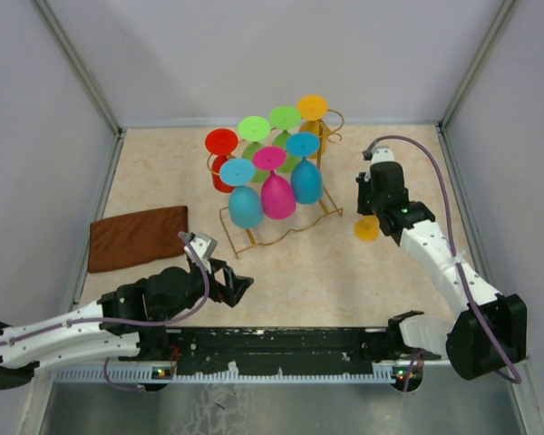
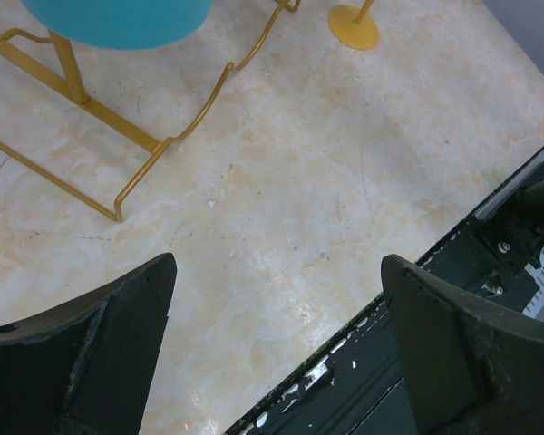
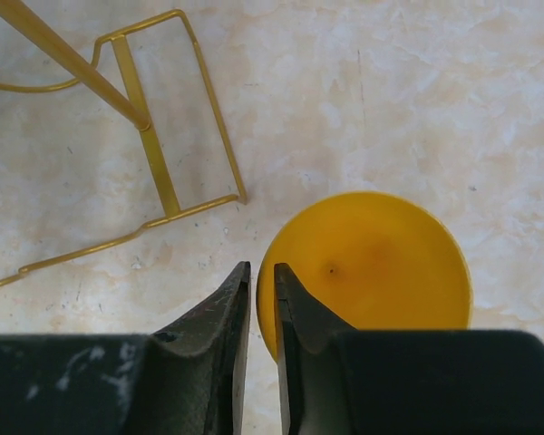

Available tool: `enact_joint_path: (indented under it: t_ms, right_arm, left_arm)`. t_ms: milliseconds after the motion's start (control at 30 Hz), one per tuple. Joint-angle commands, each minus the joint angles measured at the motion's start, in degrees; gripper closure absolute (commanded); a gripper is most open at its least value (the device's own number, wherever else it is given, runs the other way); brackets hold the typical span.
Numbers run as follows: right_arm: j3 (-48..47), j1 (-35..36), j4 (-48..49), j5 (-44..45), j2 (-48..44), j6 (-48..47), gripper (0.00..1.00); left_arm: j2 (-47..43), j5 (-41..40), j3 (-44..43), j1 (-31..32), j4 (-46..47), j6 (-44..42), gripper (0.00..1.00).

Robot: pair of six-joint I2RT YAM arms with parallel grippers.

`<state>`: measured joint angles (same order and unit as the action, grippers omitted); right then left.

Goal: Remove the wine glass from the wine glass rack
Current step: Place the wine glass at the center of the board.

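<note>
Right wrist view: the yellow glass (image 3: 372, 272), smooth and opaque, likely plastic, sits off the rack (image 3: 154, 149), beside its base. The right gripper (image 3: 261, 270) is almost closed, seemingly nipping the round rim. Left wrist view shows its foot on the table (image 2: 281, 181). Removal looks done; only release remains. The rack is thin gold wire with a wavy base, and other glasses (image 1: 277, 195) hang bowl-down. The left gripper (image 2: 276, 272) gapes wide, empty.

Cloth (image 1: 136, 237) left of rack (image 1: 254, 242), seemingly apart.
</note>
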<state>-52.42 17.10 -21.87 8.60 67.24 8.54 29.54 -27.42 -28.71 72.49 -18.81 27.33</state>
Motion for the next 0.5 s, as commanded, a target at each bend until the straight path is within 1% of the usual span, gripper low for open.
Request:
enact_joint_path:
  t_ms: [0,33,233,400,467]
  right_arm:
    - [-4.6,-0.1,0.5,0.3,-2.4,-0.7,0.81]
    - [-4.9,-0.2,0.4,0.1,-2.7,-0.7,0.80]
    - [-6.2,-0.2,-0.9,-0.9,-4.4,-0.2,0.79]
    - [-7.4,-0.1,-2.2,-1.5,-7.4,0.8,0.72]
    - [-8.0,-0.2,-2.6,-2.0,-9.0,1.3,0.67]
  left_arm:
    - [1.2,-0.8,-4.3,-0.2,-1.7,1.0,0.00]
    - [1.6,-0.9,-4.9,-0.1,-2.2,0.9,0.00]
    - [3.9,0.2,-6.4,-0.2,-3.5,1.7,0.00]
    - [6.0,0.6,-6.1,-0.2,-3.1,2.8,0.00]
    - [6.9,-0.5,-6.1,-0.1,-3.4,4.2,0.00]
